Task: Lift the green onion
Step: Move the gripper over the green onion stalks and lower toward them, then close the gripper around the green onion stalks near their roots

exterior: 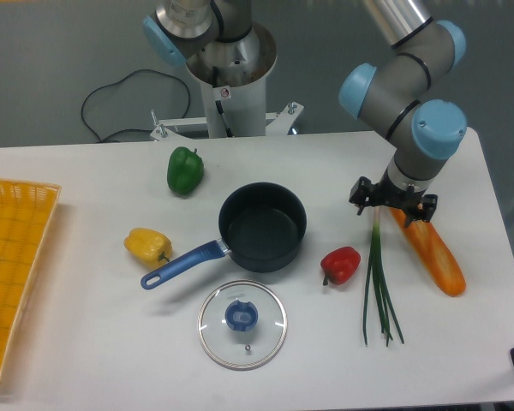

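The green onion lies on the white table at the right, a long thin bunch of dark green stalks with its pale end pointing toward the gripper. My gripper hangs just above that pale end and the upper tip of the baguette. Its fingers are spread and hold nothing.
A red pepper sits just left of the onion. A dark pot with a blue handle stands mid-table, with a glass lid in front of it. A yellow pepper, a green bell pepper and a yellow basket are further left.
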